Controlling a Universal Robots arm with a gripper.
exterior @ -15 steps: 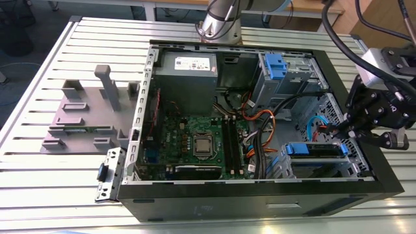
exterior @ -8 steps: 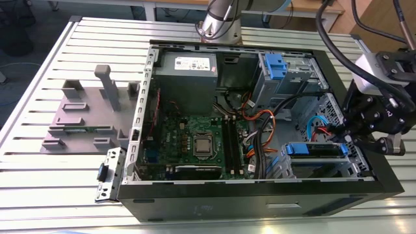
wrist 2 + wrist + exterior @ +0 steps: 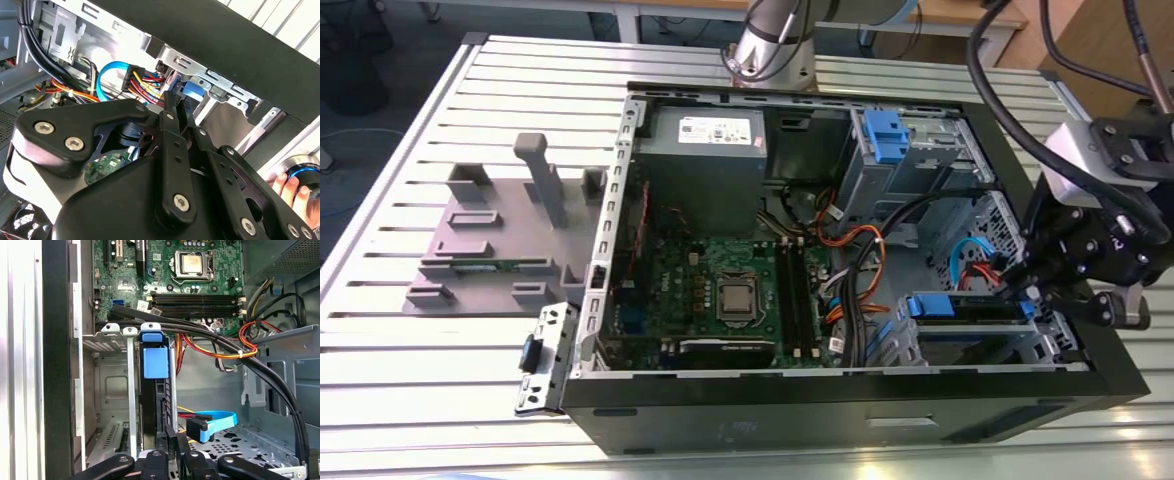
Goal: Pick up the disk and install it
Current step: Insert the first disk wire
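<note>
Disk [image 3: 155, 390] edge-on with blue bracket in the metal drive cage [image 3: 112, 390], black fingers [image 3: 169, 437] at its near end, motherboard [image 3: 175, 275] beyond, black cable bundle [image 3: 240, 352] crossing

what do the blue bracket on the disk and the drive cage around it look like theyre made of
The blue bracket looks like molded plastic: saturated even colour, soft sheen, rounded tab. The drive cage looks like bare sheet metal, probably steel: dull grey, stamped slots and folded edges. The disk stands edge-on, too dark to judge.
</note>
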